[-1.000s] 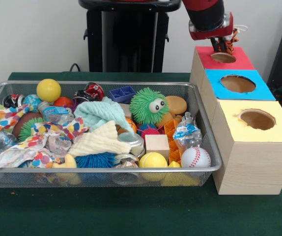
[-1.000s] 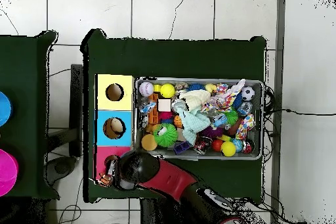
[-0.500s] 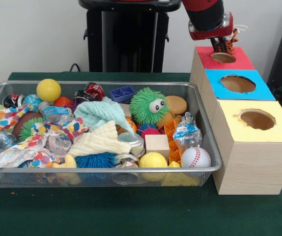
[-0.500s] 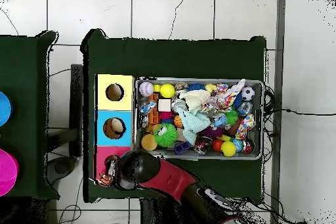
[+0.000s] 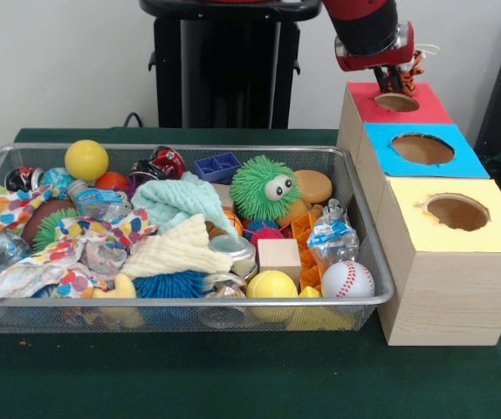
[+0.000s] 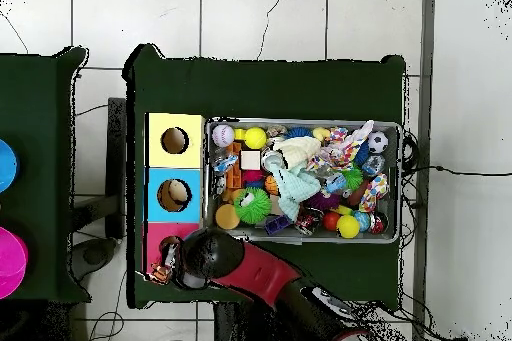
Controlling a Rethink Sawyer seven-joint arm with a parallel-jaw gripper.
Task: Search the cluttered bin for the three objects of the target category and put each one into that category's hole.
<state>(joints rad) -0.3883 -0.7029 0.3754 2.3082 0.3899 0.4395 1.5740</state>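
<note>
Front view shows the jaws closed on a small orange-and-black object, suspended behind the red box's hole. The hole lies in front of the object; release requires first moving over the hole. The bin sits right beside the boxes.

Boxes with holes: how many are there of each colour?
Red box: 1
Blue box: 1
Yellow box: 1
Total: 3
</note>
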